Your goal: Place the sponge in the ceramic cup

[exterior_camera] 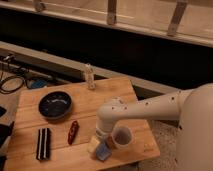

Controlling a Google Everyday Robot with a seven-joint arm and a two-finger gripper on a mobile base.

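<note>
The light-blue sponge (104, 151) is seen against the wooden table (100, 100), near its front edge and just left of the ceramic cup (122, 136). The cup is small, whitish and dark inside, and it stands upright. My gripper (99, 143) reaches down from the white arm (145, 107) right at the sponge, with a pale yellowish piece (93, 145) beside the blue. I cannot tell whether the sponge is gripped or resting on the table. The sponge is outside the cup, touching or nearly touching its left side.
A wide dark bowl (55, 105) sits at the table's left. In front of it lie a black-and-white striped block (43, 144) and a red oblong item (73, 132). A small bottle (89, 76) stands at the back edge. Cables (15, 82) lie on the floor at the left.
</note>
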